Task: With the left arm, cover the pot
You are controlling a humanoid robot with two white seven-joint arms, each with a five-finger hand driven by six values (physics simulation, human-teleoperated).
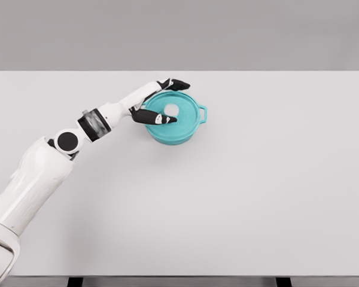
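Head view is showing the left hand (161,101) hovering over the teal pot (175,124) mid-bench (275,191), fingers spread apart around the teal lid (173,109) that's sitting on the pot directly beneath, white knob (172,110) just right of the thumb.

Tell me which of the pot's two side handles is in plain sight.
The handle on the right side of the teal pot, sticking out toward the bare table. The opposite side is hidden behind the left hand.
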